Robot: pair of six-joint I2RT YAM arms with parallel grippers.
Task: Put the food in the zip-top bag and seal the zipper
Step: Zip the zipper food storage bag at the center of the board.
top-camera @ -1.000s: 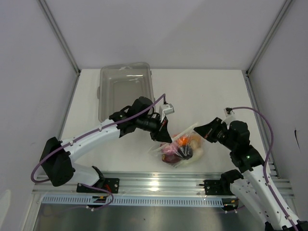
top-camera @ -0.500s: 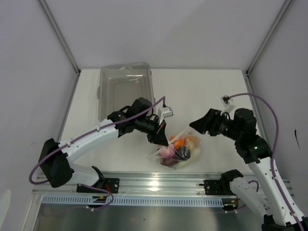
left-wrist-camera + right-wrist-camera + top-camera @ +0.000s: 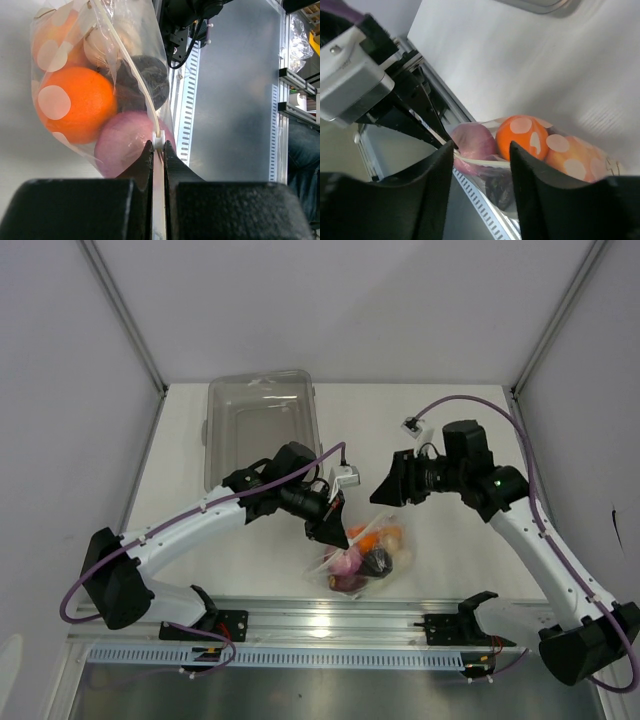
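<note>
The zip-top bag (image 3: 365,558) lies near the table's front edge with the food inside: an orange (image 3: 75,105), a pink bulb (image 3: 125,145), a dark round item (image 3: 142,82), a peach (image 3: 52,35) and a white piece (image 3: 100,42). My left gripper (image 3: 336,530) (image 3: 158,147) is shut on the zipper (image 3: 130,65) near its middle, right behind a small white slider (image 3: 158,140). My right gripper (image 3: 384,496) (image 3: 482,156) is open just above the bag's mouth. The zipper strip (image 3: 480,162) lies beyond its fingertips, not yet between them.
A rigid clear bin (image 3: 260,425) stands at the back left, behind my left arm. The metal rail (image 3: 330,620) runs along the front edge just below the bag. White walls close in the table on three sides.
My right gripper has swung from the bag's right side up and left over its mouth. The bag has shifted a little left and bunched up. My left gripper holds on.
</note>
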